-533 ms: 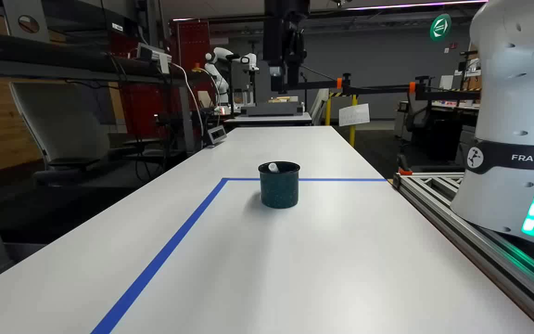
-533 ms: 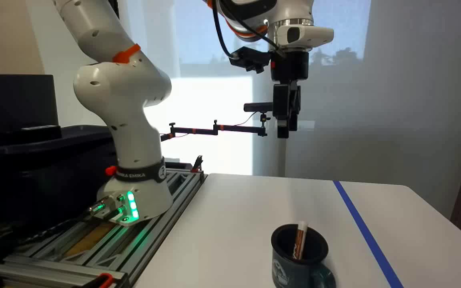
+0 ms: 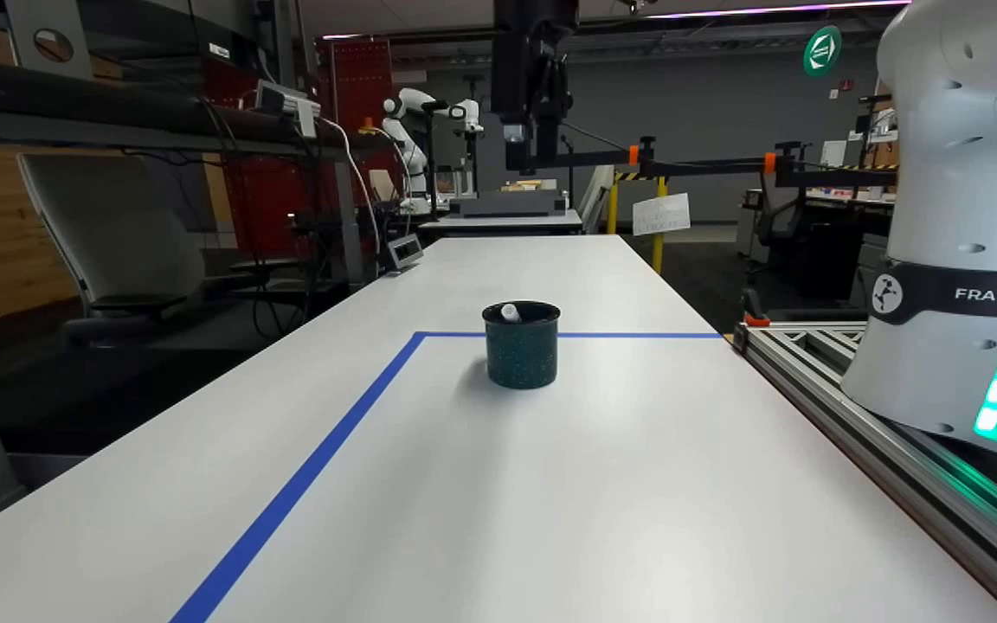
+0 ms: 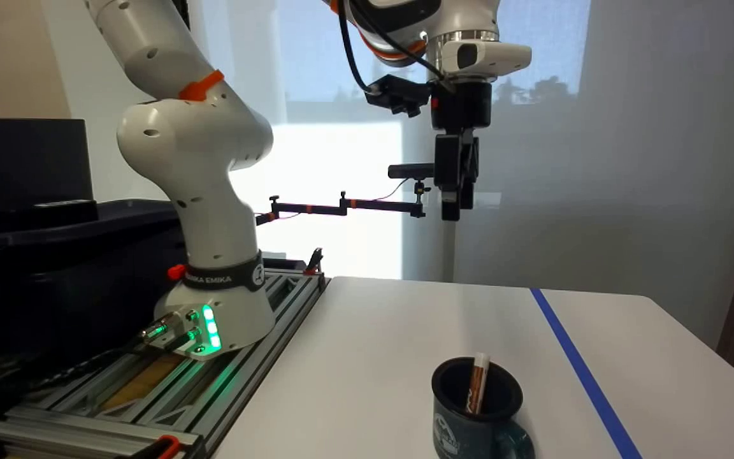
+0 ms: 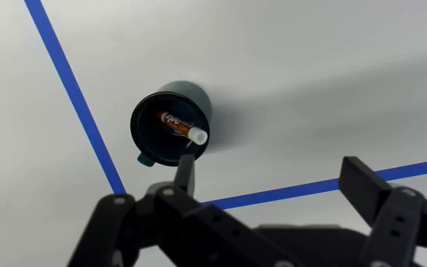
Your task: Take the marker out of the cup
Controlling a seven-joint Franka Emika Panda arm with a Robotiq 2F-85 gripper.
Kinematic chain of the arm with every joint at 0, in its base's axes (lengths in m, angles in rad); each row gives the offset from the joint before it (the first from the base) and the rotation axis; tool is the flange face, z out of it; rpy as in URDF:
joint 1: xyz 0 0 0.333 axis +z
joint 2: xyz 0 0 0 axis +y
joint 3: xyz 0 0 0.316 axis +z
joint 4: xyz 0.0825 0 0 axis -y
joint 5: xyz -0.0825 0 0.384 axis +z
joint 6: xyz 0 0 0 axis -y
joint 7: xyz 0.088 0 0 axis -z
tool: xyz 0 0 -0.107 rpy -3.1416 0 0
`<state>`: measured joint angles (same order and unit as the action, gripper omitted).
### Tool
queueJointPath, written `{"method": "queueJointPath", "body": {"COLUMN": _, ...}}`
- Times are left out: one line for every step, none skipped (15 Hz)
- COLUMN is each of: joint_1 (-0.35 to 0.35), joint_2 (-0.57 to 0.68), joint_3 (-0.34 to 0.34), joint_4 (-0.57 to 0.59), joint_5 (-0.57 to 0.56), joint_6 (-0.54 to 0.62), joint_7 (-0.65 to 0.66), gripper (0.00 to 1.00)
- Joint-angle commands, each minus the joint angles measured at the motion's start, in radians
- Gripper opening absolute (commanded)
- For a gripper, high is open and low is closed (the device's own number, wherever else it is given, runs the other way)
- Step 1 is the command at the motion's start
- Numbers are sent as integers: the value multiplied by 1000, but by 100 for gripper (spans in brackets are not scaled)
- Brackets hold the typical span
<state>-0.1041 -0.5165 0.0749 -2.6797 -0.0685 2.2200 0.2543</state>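
In the wrist view, the tool (image 5: 269, 163) is spread wide around nothing, and to its upper left the marker (image 5: 180, 125) leans inside the cup (image 5: 158, 142), white end slanting toward the gap.

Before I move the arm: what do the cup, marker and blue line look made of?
Cup: probably enamelled metal, somewhat glossy; pale speckles on the teal wall, light catching the dark rim. Ceramic isn't ruled out.
Marker: likely hard plastic, smooth; printed brown barrel, white end.
Blue line: looks like matte adhesive tape; flat, straight-edged strips, no visible sheen. Paint is possible.
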Motion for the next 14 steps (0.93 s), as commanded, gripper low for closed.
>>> {"method": "queueJointPath", "body": {"joint_1": -3, "joint_2": 17, "joint_3": -5, "joint_4": 2, "joint_5": -5, "joint_6": 3, "joint_7": 33, "gripper": 100}}
{"method": "queueJointPath", "body": {"joint_1": -12, "joint_2": 28, "joint_3": -5, "joint_4": 2, "joint_5": -5, "joint_6": 11, "joint_7": 55, "gripper": 100}}
{"method": "queueJointPath", "body": {"joint_1": -20, "joint_2": 38, "joint_3": -6, "joint_4": 3, "joint_5": -7, "joint_6": 15, "joint_7": 77, "gripper": 100}}
{"method": "queueJointPath", "body": {"joint_1": -33, "joint_2": 50, "joint_3": -4, "joint_4": 5, "joint_5": -9, "joint_6": 14, "joint_7": 115, "gripper": 100}}
{"method": "queueJointPath", "body": {"joint_1": -42, "joint_2": 61, "joint_3": -8, "joint_4": 6, "joint_5": -3, "joint_6": 19, "joint_7": 145, "gripper": 100}}
{"method": "queueJointPath", "body": {"joint_1": -55, "joint_2": 72, "joint_3": -12, "joint_4": 4, "joint_5": 4, "joint_6": 34, "joint_7": 184, "gripper": 100}}
{"method": "queueJointPath", "body": {"joint_1": -69, "joint_2": 85, "joint_3": -12, "joint_4": 7, "joint_5": 5, "joint_6": 36, "joint_7": 222, "gripper": 100}}
{"method": "queueJointPath", "body": {"joint_1": -83, "joint_2": 99, "joint_3": -15, "joint_4": 8, "joint_5": 8, "joint_6": 48, "joint_7": 263, "gripper": 100}}
{"method": "queueJointPath", "body": {"joint_1": -94, "joint_2": 112, "joint_3": -18, "joint_4": 7, "joint_5": 12, "joint_6": 63, "joint_7": 299, "gripper": 100}}
{"method": "queueJointPath", "body": {"joint_1": -104, "joint_2": 129, "joint_3": -22, "joint_4": 11, "joint_5": 22, "joint_6": 65, "joint_7": 337, "gripper": 100}}
{"method": "queueJointPath", "body": {"joint_1": -111, "joint_2": 144, "joint_3": -26, "joint_4": 12, "joint_5": 33, "joint_6": 72, "joint_7": 370, "gripper": 100}}
{"method": "queueJointPath", "body": {"joint_1": -116, "joint_2": 162, "joint_3": -32, "joint_4": 14, "joint_5": 43, "joint_6": 85, "joint_7": 406, "gripper": 100}}
{"method": "queueJointPath", "body": {"joint_1": -119, "joint_2": 180, "joint_3": -36, "joint_4": 17, "joint_5": 53, "joint_6": 93, "joint_7": 443, "gripper": 100}}
{"method": "queueJointPath", "body": {"joint_1": -122, "joint_2": 202, "joint_3": -41, "joint_4": 25, "joint_5": 61, "joint_6": 98, "joint_7": 481, "gripper": 100}}
